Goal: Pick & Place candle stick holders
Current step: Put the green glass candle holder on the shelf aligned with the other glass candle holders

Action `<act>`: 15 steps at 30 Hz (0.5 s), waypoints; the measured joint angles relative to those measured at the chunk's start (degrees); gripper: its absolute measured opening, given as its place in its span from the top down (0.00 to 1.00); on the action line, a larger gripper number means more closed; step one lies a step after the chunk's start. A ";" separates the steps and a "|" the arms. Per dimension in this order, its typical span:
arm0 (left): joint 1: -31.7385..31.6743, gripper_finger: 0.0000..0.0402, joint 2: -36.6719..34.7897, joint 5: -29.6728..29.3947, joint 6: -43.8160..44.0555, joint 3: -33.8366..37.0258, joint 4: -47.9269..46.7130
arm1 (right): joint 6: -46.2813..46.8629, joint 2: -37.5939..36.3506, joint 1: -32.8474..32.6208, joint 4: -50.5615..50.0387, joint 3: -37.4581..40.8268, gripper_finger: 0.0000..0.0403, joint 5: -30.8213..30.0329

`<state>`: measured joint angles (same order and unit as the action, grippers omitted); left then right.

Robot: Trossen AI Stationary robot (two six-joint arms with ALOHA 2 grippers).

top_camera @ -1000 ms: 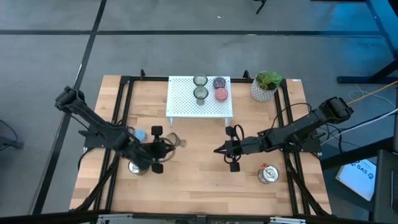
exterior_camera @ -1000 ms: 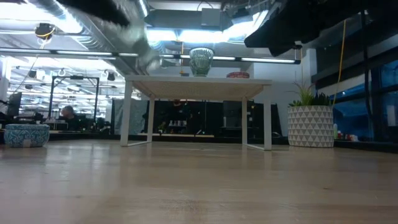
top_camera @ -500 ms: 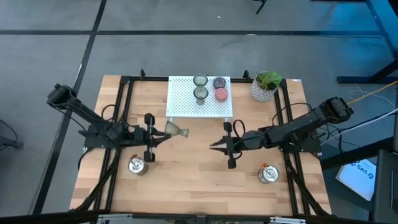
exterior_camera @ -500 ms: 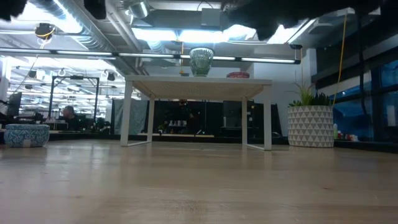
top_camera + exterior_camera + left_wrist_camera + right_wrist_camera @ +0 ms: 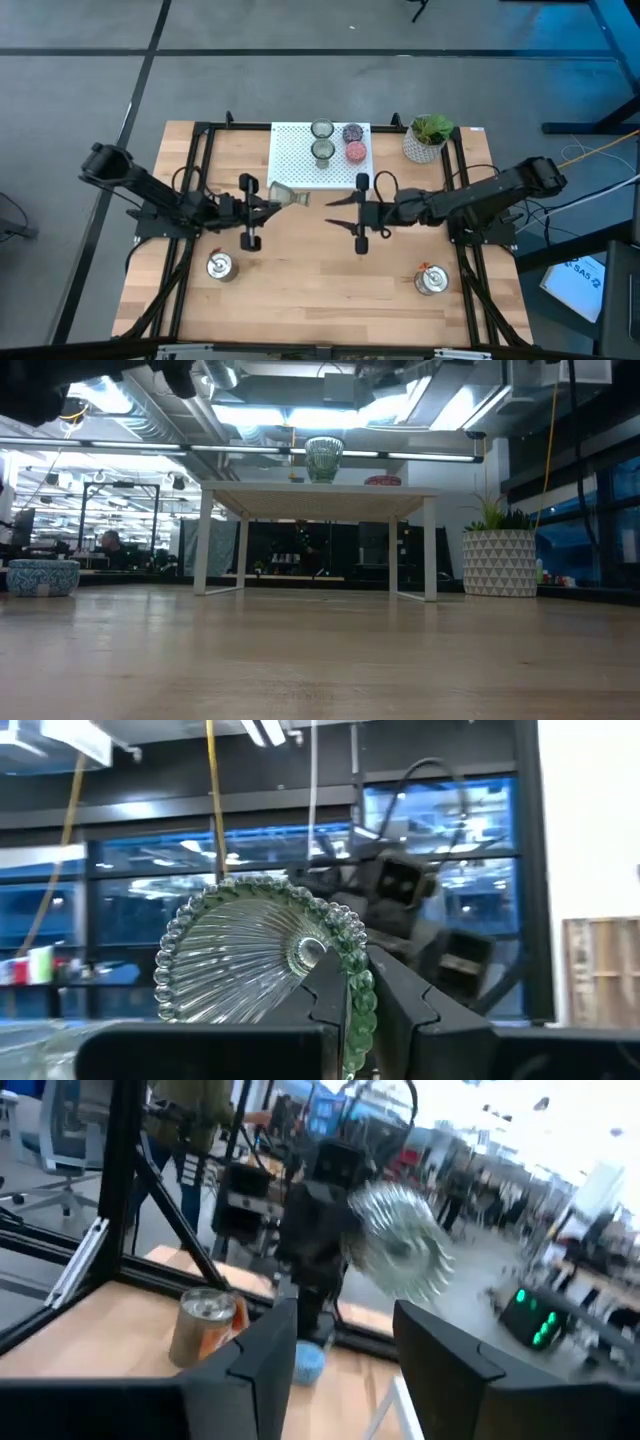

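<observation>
The clear glass holder (image 5: 285, 196) sits at centre frame in the high view, just below the white rack (image 5: 290, 165), pinched by its rim in the left end effector (image 5: 268, 203). It lies on its side, its axis running left to right, its base toward the right end effector (image 5: 336, 210), whose fingers are spread. Half a second ago that end effector was lower and farther right. A silver holder (image 5: 219, 265) stands on the counter (image 5: 300, 290) at lower left.

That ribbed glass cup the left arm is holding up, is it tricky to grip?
Probably. The glass cup looks hard and smooth, so it may slip. The left pincer pinches only its beaded rim, so it might swing. Dropped, it would likely chip.
</observation>
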<state>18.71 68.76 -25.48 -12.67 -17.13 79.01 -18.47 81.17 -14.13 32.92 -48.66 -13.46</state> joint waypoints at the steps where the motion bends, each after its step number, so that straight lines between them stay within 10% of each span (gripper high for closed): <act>1: -0.32 0.96 0.45 -0.99 0.00 -0.36 0.28 | -0.80 0.44 0.00 0.86 0.00 0.58 0.02; 15: -1.51 0.96 3.77 -2.03 -1.25 -3.30 -1.23 | -4.12 7.32 0.90 10.74 0.02 0.61 -1.80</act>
<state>17.20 72.54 -27.51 -13.92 -20.43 77.77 -22.59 88.49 -13.23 43.66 -48.64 -15.25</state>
